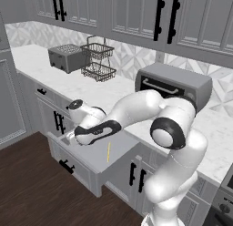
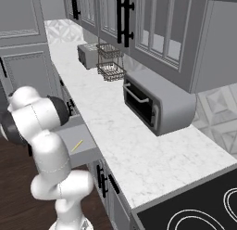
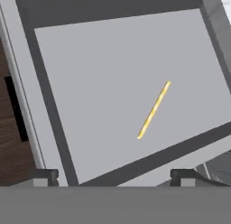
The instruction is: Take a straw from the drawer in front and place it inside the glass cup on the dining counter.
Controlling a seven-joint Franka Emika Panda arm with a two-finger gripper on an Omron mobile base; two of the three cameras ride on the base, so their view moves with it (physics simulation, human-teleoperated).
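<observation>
Grey drawer [image 1: 93, 159] stands pulled out at the lower middle of the left base view, below the marble bench [image 1: 91, 86]. Over it hangs the hand [image 3: 115, 175], released and empty. Straw [image 3: 154, 109] lies loose on the drawer floor, not yet picked; everything remains.

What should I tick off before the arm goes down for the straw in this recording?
1. Drawer pulled out: ok, its floor is exposed.
2. Straw in sight and unobstructed: ok, it lies flat and alone on the drawer floor.
3. Pincer open: ok, the tips stand wide apart.
4. Pincer empty: ok, nothing between the tips.
5. Pincer centred over the straw: not ok, in the hand view the straw sits up and right of the midpoint between the tips.
6. Glass cup ready on the dining counter: cannot tell.
</observation>
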